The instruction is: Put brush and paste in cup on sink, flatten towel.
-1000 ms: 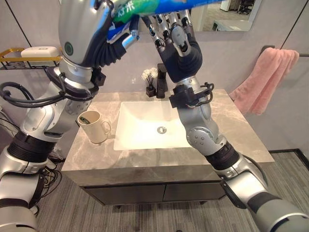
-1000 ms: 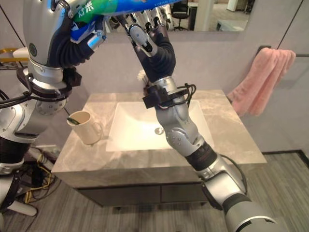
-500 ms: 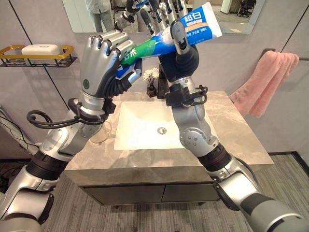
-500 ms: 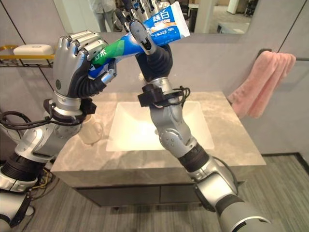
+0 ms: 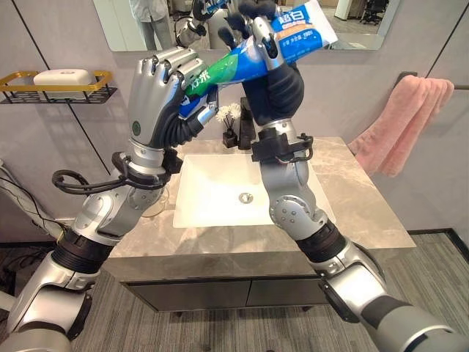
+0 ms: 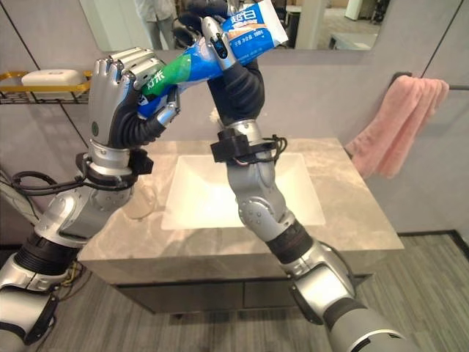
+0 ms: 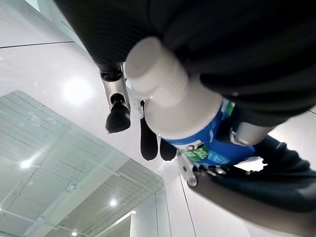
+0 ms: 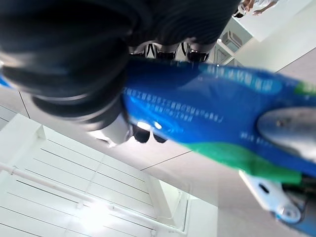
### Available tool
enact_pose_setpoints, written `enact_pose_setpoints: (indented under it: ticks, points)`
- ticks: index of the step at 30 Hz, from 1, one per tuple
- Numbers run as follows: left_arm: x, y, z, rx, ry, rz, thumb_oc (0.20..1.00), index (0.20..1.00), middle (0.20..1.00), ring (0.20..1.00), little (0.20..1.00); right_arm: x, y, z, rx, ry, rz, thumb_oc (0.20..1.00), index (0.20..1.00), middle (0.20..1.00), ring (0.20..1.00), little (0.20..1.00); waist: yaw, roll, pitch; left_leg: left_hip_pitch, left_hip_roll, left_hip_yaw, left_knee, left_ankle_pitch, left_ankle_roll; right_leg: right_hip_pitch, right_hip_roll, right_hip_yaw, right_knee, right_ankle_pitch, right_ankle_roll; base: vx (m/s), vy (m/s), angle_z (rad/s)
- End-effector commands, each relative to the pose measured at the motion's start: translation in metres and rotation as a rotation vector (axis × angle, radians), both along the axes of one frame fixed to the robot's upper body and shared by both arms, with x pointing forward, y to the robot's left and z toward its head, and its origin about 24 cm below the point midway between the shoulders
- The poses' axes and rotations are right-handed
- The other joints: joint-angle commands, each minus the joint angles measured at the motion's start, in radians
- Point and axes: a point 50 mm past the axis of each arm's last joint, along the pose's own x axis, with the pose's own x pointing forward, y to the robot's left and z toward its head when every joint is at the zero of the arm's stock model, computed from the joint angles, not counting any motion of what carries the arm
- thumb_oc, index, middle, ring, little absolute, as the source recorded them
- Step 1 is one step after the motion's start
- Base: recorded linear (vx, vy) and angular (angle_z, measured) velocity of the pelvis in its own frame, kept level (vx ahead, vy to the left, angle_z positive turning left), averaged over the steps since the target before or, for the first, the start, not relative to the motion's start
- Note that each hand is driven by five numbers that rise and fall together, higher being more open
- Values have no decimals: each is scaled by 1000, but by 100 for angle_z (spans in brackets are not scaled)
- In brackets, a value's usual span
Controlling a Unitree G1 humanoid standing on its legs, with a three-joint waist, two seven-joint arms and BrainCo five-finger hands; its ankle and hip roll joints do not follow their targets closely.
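Toothpaste tube (image 5: 249,55) gripped by left hand (image 5: 157,103), right hand (image 5: 267,51) (white cap (image 7: 158,74) at left wrist)

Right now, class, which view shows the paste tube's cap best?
The left wrist view: the white ribbed cap faces the camera, close up. In both eye views the left hand hides that end of the tube; the right wrist view shows its blue side.

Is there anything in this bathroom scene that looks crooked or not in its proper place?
The pink towel hangs bunched and slanted on its bar instead of flat. The toothpaste tube is up near the mirror, gripped by both the left hand and the right hand, far above the cup.
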Motion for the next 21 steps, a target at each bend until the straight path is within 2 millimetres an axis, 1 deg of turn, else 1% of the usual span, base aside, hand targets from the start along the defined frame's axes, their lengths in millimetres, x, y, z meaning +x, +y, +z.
enact_pose_setpoints:
  ticks: [1,5,6,7,8,10,15,17,18,19,20,21]
  points:
    - [-3,-5,40,-40,-129,-48,200,200,200,200,200,6,-22,10,126,2,-97,200,200,200,200,200,6,-38,-12,-2,-17,-11,4,5,1,99,-92,-11,6,-56,56,0,0,0]
    - [-5,-3,39,-68,-131,-53,200,200,200,200,200,7,-29,11,171,17,-140,200,200,200,200,200,12,-38,-11,-2,-16,-21,4,6,1,106,-91,-17,8,-59,52,-11,-13,3]
    - [-5,-3,38,-77,-130,-57,256,256,256,256,256,8,-29,10,179,25,-150,200,200,200,200,200,15,-39,-12,-2,-16,-24,4,6,1,107,-91,-20,9,-59,52,-12,-16,7]
    - [-7,-2,38,-82,-132,-60,498,498,498,498,498,8,-31,11,184,28,-163,200,200,200,200,200,17,-39,-12,-2,-15,-26,4,7,1,108,-91,-23,10,-61,51,-12,-13,11]
    - [-8,-2,39,-89,-140,-62,548,548,548,548,548,8,-32,11,191,29,-169,200,200,200,200,200,20,-40,-11,-3,-15,-27,4,8,1,109,-91,-25,11,-62,51,-10,-9,12]
    - [-11,-1,37,-107,-146,-65,1000,1000,1000,1000,1000,7,-34,10,202,35,-188,200,200,200,200,200,25,-41,-10,-3,-15,-35,4,9,1,111,-90,-31,16,-67,48,-12,-14,15]
    - [-18,-1,36,-128,-161,-81,1000,1000,1000,1000,1000,7,-40,11,229,36,-222,200,200,200,200,200,37,-45,-8,-6,-14,-54,4,14,-2,119,-87,-48,30,-78,42,-10,-20,7]
    - [-23,1,34,-134,-172,-79,1000,1000,1000,1000,1000,6,-43,13,250,32,-231,200,200,200,200,200,48,-47,-5,-12,-14,-69,4,19,-6,122,-86,-59,33,-82,39,-43,-22,22]
    - [-26,3,33,-138,-178,-79,1000,1000,1000,1000,1000,6,-46,13,262,30,-238,200,200,200,200,200,59,-49,-1,-21,-14,-75,4,32,-6,117,-86,-65,34,-74,37,-37,-30,19]
    - [-31,8,32,-141,-191,-69,1000,1000,1000,1000,1000,6,-50,14,275,28,-247,200,200,200,200,200,72,-52,-1,-23,-14,-82,4,26,-10,122,-86,-72,29,-82,37,-35,-39,21]
    - [-38,15,27,-153,-190,-62,1000,1000,1000,1000,1000,5,-56,14,292,21,-264,200,200,200,200,200,90,-53,3,-32,-15,-98,4,31,-13,127,-86,-89,26,-84,36,8,-40,30]
    - [-41,21,21,-164,-167,-51,1000,1000,1000,1000,1000,4,-60,14,297,20,-278,200,200,200,200,200,98,-53,4,-37,-17,-108,4,34,-14,130,-86,-99,24,-84,35,-19,-38,34]
